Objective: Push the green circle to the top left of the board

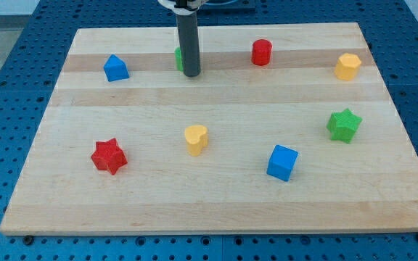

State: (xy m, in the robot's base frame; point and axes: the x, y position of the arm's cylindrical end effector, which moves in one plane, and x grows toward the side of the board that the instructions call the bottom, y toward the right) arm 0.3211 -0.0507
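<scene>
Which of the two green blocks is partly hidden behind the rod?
The green circle near the view's top; my tip stands just right of it. The green star sits uncovered at the right.

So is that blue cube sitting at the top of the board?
No, the blue cube lies near the view's bottom right of the board, below the green star.
</scene>
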